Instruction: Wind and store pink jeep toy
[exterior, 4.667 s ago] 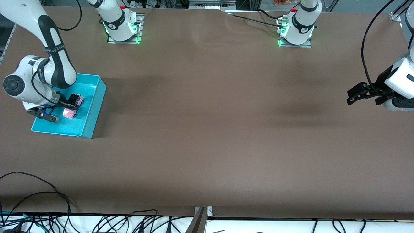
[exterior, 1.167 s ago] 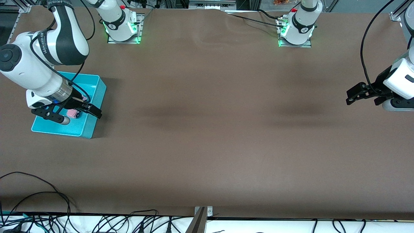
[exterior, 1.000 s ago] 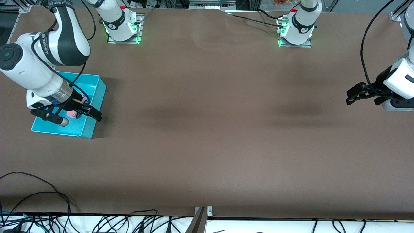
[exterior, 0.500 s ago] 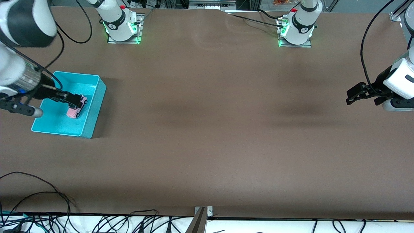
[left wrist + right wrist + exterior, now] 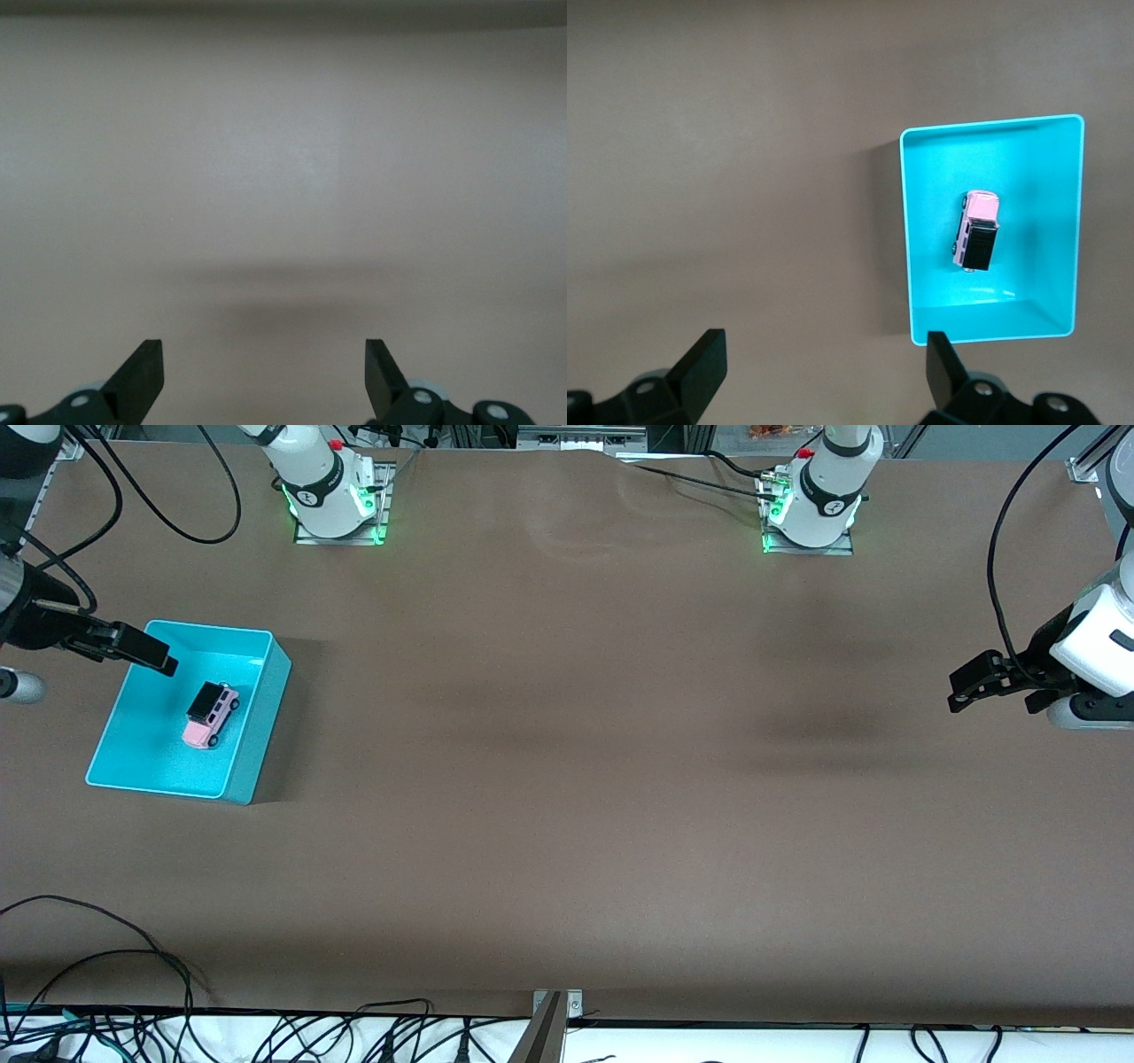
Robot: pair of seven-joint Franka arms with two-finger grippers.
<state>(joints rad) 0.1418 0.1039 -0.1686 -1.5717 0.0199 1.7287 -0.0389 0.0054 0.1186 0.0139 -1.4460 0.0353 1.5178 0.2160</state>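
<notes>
A: Since the earlier frames, the right gripper [image 5: 133, 651] has lifted away from the bin [image 5: 257, 731] and drawn back toward the right arm's end of the tabletop [image 5: 567, 779]. It hangs above the bin's farther corner. Its jaws stand wide with nothing between them.

B: And the jeep [image 5: 211, 715]?

A: Released. It sits on the bin floor, on its wheels, black roof up, free of the gripper. The right wrist view shows the jeep [image 5: 975, 230] near the middle of the bin [image 5: 908, 239], touching no wall, with the right gripper's [image 5: 819, 367] two spread fingers [image 5: 704, 359] at the edge of that view, well above it.

B: Where does the bin stand?

A: On the tabletop at the right arm's end, nearer the front camera than that arm's base [image 5: 332, 491]. The jeep lies slantwise in it, its pink nose nearer the camera.

B: What of the left arm?

A: It waits. The left gripper [image 5: 979, 682] hangs over bare tabletop at the left arm's end, well apart from the bin, unchanged from the earlier frames. In the left wrist view the left gripper [image 5: 264, 376] has its jaws wide and empty, only plain tabletop [image 5: 283, 177] beneath.
</notes>
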